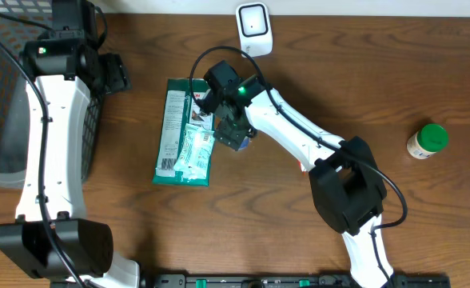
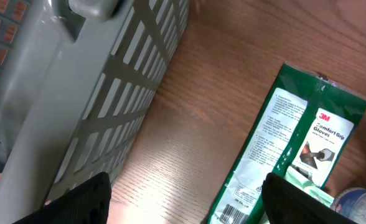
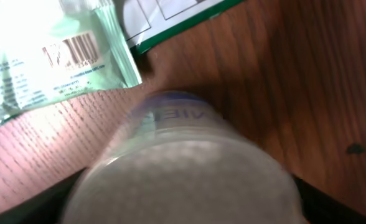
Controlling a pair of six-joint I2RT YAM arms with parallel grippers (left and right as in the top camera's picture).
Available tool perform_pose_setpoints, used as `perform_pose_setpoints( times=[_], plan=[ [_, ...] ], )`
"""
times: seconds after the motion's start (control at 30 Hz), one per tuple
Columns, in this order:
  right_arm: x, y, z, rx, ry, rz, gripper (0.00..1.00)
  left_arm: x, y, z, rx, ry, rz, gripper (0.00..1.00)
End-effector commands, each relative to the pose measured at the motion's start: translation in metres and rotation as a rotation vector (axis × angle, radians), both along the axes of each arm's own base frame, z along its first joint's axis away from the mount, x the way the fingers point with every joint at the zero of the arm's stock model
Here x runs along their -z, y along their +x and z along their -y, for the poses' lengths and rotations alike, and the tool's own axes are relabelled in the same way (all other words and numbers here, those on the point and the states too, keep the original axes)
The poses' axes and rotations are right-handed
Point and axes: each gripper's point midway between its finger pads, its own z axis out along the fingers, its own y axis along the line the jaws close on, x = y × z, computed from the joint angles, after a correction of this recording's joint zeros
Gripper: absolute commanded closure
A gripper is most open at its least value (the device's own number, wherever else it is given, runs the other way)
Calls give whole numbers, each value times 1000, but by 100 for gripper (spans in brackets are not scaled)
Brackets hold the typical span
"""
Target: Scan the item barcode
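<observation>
A round pale tub with blue lettering (image 3: 183, 162) fills the space between my right gripper's fingers; the right gripper (image 3: 184, 208) is still open and closing around it, a dark finger on either side. From overhead, that gripper (image 1: 233, 134) sits at the right edge of a green glove packet (image 1: 179, 128) lying flat. A pale green pouch on the packet shows a barcode (image 3: 71, 50). The white scanner (image 1: 253, 29) stands at the table's back edge. My left gripper (image 2: 186, 202) hangs open over bare wood, between a grey basket (image 2: 77, 81) and the packet (image 2: 295, 137).
The grey mesh basket (image 1: 3, 96) takes up the left edge of the table. A small bottle with a green cap (image 1: 427, 142) stands far right. The packet's own barcode (image 2: 233, 214) shows at its near end.
</observation>
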Motion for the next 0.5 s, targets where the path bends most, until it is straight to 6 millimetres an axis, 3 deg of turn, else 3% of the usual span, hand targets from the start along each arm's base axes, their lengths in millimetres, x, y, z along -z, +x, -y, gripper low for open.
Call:
perform_pose_setpoints(
  times=[0.0, 0.27, 0.37, 0.47],
  plan=[
    [-6, -4, -3, 2, 8, -2, 22, 6, -1, -8, -6, 30, -24, 22],
    [-30, -2, -1, 79, 48, 29, 27, 6, -1, -8, -6, 30, -24, 22],
    [-42, -2, 3, 149, 71, 32, 36, 6, -1, -8, -6, 30, -24, 22],
    [-60, -3, 10, 238, 104, 36, 50, 6, -1, -8, -6, 30, -24, 22]
  ],
)
